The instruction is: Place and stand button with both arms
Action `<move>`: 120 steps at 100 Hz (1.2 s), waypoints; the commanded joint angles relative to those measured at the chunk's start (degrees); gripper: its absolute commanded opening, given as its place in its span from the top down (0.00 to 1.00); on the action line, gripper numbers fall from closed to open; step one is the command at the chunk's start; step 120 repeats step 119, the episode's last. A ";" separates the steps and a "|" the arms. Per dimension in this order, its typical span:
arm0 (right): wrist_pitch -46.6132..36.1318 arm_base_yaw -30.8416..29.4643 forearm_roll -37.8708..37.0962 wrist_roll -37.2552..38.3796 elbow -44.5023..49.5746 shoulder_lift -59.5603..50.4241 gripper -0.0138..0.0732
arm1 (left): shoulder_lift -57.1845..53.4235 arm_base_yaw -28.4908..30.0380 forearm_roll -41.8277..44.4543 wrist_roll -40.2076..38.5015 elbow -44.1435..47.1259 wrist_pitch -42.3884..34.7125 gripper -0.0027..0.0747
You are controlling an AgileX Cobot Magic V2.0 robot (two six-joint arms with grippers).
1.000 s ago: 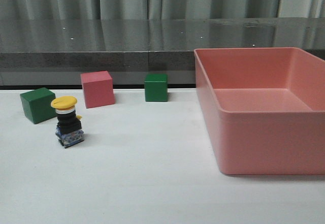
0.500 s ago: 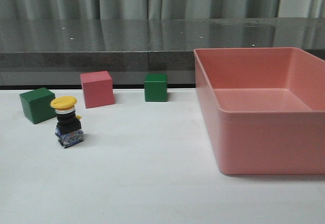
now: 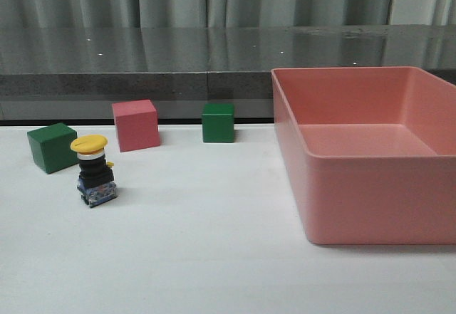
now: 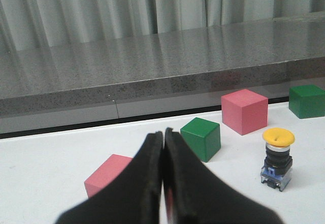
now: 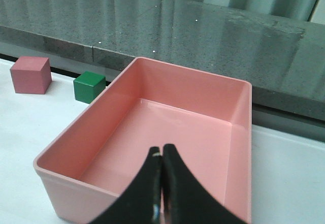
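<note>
The button stands upright on the white table, yellow cap on top, black body on a blue base. It also shows in the left wrist view. No arm shows in the front view. My left gripper is shut and empty, held back from the button, with a green cube just beyond its tips. My right gripper is shut and empty, held back on the near side of the pink bin, far from the button.
A green cube sits close behind the button and a pink cube beside it. Another green cube stands mid-table. The big pink bin fills the right side. A second pink cube lies by my left fingers.
</note>
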 commanded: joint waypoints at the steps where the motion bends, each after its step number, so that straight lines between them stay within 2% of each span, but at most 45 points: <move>1: -6.77 -0.47 -2.70 3.28 0.44 -1.26 0.91 | -1.75 0.07 -0.24 -0.63 2.56 -4.58 0.99; 20: -8.83 -2.18 -15.58 20.21 7.44 -9.51 0.91 | -1.75 0.07 -0.24 -0.63 2.56 -4.58 0.99; 32: -8.89 -2.72 -18.27 24.79 11.82 -15.64 0.91 | -1.75 0.07 -0.24 -0.63 2.56 -4.58 0.99; 50: -12.16 -3.44 -18.37 27.29 17.51 -20.38 0.91 | -1.75 0.07 -0.24 -0.63 2.56 -4.58 0.99; 120: -11.82 -3.76 -18.31 27.66 17.32 -20.43 0.91 | -1.75 0.07 -0.24 -0.63 2.56 -4.47 0.99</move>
